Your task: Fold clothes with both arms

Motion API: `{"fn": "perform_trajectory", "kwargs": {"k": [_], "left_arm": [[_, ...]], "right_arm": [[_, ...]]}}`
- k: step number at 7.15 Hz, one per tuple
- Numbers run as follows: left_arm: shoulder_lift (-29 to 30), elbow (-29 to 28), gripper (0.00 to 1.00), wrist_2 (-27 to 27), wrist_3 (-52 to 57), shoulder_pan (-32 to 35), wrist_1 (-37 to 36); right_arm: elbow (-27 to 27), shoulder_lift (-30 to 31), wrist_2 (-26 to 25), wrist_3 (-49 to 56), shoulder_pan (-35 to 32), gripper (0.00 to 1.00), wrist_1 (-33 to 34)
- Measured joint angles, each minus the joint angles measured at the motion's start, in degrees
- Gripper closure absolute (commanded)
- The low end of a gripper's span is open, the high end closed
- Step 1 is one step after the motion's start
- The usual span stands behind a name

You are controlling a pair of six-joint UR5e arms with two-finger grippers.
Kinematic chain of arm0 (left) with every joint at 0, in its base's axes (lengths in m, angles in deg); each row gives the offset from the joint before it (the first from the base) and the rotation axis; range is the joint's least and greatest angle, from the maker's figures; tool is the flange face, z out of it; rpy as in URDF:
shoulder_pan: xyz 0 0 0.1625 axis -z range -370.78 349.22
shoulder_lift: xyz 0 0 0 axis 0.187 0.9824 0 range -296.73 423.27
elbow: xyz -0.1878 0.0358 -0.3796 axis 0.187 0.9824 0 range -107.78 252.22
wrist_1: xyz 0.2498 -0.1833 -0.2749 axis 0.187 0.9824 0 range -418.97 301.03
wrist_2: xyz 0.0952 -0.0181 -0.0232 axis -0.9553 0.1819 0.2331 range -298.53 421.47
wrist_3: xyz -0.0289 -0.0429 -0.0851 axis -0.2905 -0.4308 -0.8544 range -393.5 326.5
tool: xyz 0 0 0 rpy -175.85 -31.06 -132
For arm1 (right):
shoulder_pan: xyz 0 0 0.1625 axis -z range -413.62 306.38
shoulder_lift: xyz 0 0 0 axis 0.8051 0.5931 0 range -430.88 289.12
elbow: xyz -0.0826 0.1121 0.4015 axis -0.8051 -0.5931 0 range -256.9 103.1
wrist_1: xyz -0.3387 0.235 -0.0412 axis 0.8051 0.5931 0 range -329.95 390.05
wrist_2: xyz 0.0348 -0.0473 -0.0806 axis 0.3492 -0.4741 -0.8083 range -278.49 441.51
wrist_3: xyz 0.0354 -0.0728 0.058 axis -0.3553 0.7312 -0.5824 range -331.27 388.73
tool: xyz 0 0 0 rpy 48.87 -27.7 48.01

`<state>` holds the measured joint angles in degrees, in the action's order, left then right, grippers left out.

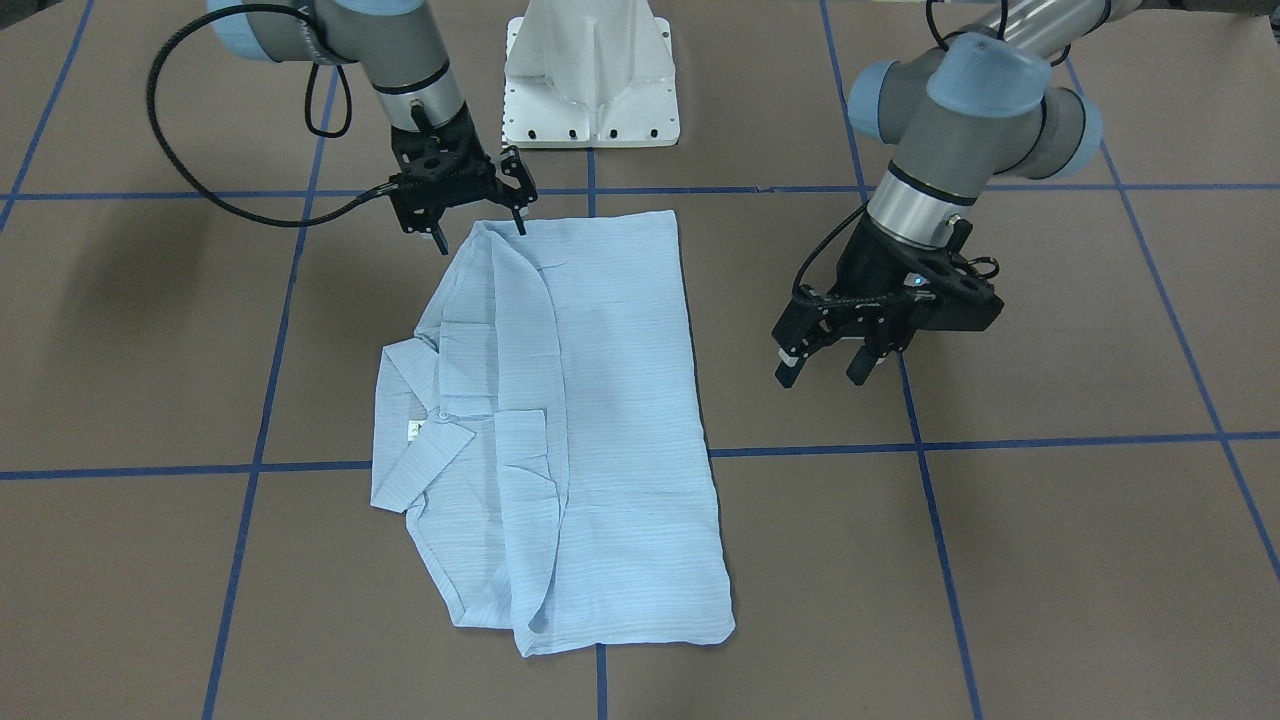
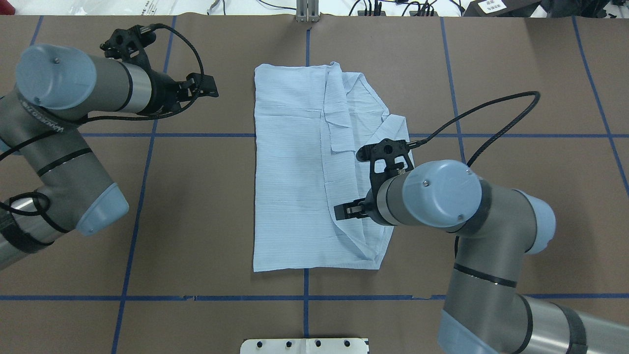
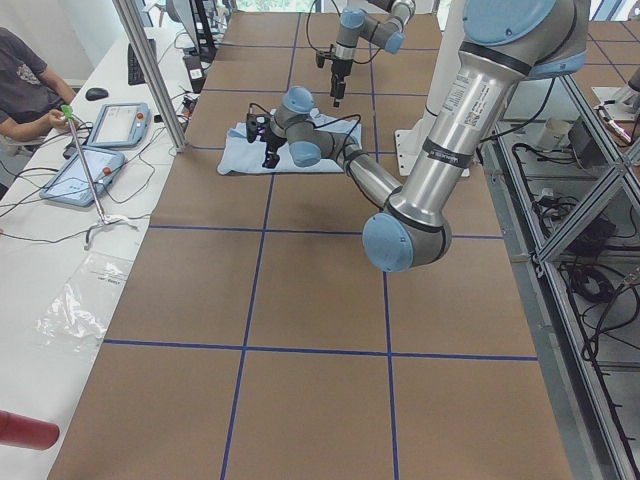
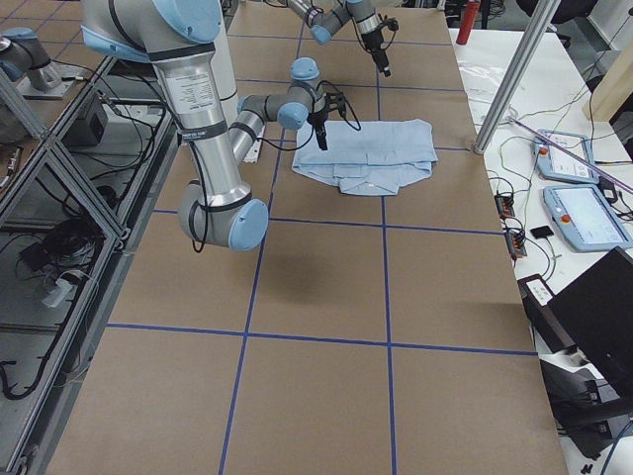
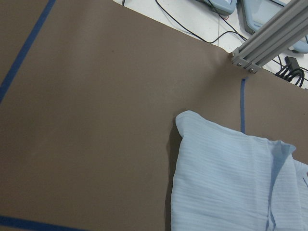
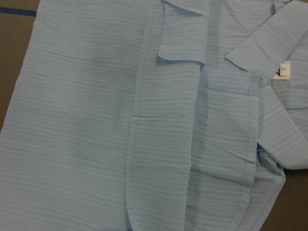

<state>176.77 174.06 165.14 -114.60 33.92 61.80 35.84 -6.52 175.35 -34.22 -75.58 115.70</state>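
The clothes are one light-blue striped shirt (image 1: 610, 420) lying folded and flat mid-table (image 2: 290, 172), its collar and a folded-in sleeve on one long side. My right gripper (image 1: 480, 232) hangs open just above the shirt's robot-side end, near the collar-side corner (image 2: 346, 210). Nothing is between its fingers. The right wrist view is filled with shirt cloth (image 6: 96, 120) and a collar tab. My left gripper (image 1: 828, 370) is open and empty, off the shirt's plain long edge over bare table (image 2: 209, 86). The left wrist view shows a far shirt corner (image 5: 226, 183).
Brown table paper with blue tape grid lines (image 1: 930, 445). The white pedestal base (image 1: 590, 80) stands at the robot's side. An aluminium post (image 5: 269, 41) rises at the far table edge. A person's arm and tablets (image 3: 95, 150) are at a side bench.
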Motion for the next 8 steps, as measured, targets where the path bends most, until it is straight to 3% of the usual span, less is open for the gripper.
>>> {"fn": "perform_trajectory", "kwargs": {"k": [3,8], "left_arm": [[-1.6,0.9,0.0,0.5,0.0,-0.4,-0.5],[-1.3,-1.3,0.0,0.3,-0.1,-1.1,0.1]], "right_arm": [[-6.6,-4.2,-8.1,3.3,4.9,0.01,0.7],[-10.9,-4.5,-11.7,5.7,7.2,0.01,0.6]]}}
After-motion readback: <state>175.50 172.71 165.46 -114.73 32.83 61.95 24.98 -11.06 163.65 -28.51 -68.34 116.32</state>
